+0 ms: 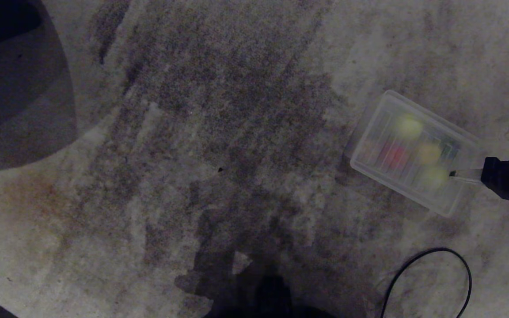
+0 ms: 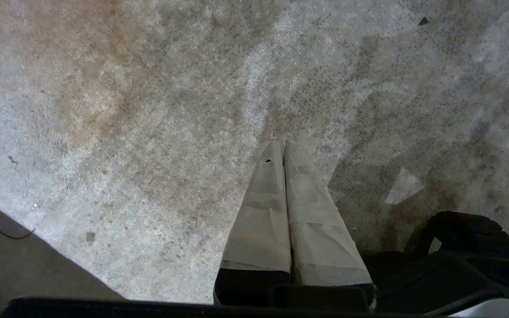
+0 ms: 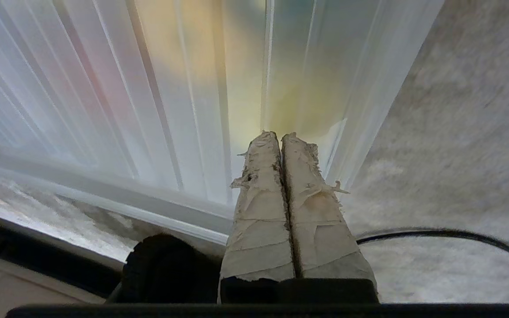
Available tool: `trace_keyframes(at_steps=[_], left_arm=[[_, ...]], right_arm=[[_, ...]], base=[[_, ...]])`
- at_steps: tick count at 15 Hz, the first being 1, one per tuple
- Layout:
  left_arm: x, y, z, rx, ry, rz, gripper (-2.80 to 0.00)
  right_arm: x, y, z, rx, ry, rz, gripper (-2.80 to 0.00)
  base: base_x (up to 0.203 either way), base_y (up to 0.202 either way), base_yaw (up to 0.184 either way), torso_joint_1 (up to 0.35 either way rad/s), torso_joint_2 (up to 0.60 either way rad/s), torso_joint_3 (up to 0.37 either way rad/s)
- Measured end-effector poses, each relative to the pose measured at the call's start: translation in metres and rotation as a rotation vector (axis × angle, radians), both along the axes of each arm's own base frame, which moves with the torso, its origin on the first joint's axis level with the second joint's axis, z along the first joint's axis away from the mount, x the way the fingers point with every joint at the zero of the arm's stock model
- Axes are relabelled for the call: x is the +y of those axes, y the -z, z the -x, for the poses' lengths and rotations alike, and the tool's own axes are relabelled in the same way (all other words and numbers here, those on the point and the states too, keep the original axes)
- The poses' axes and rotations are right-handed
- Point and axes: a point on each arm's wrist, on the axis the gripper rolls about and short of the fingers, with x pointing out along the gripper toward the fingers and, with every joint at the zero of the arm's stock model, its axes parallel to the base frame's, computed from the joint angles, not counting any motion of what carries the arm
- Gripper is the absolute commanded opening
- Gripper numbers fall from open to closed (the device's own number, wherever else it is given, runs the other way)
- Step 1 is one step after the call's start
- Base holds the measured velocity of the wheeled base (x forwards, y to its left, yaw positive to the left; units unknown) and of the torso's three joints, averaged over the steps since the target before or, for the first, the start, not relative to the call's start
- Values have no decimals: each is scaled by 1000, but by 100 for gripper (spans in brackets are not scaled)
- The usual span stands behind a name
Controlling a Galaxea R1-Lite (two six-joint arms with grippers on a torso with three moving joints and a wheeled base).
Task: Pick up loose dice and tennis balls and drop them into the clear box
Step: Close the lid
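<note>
stained grey carpet [image 1: 237, 110] carries the clear box [image 1: 451, 204] with its ribbed lid [image 3: 170, 88] on, the balls and dice blurred inside, so the right gripper [image 1: 453, 175], jaws pressed together and empty, could shove it sideways.

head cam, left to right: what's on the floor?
Dark shadowed patch at the upper left → stained carpet → clear box with the ribbed lid on it, ball and dice colours blurred through → black cable loop → right gripper, fingers shut, tips at the box's right end.
</note>
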Motion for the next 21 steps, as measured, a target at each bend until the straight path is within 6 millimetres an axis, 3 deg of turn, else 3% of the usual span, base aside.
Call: trace_keyframes(at_steps=[21], left_arm=[[0, 0, 0, 0, 0, 0, -280]], right_arm=[[-13, -51, -11, -182, 47, 85, -280]], base=[[0, 0, 0, 0, 0, 0]])
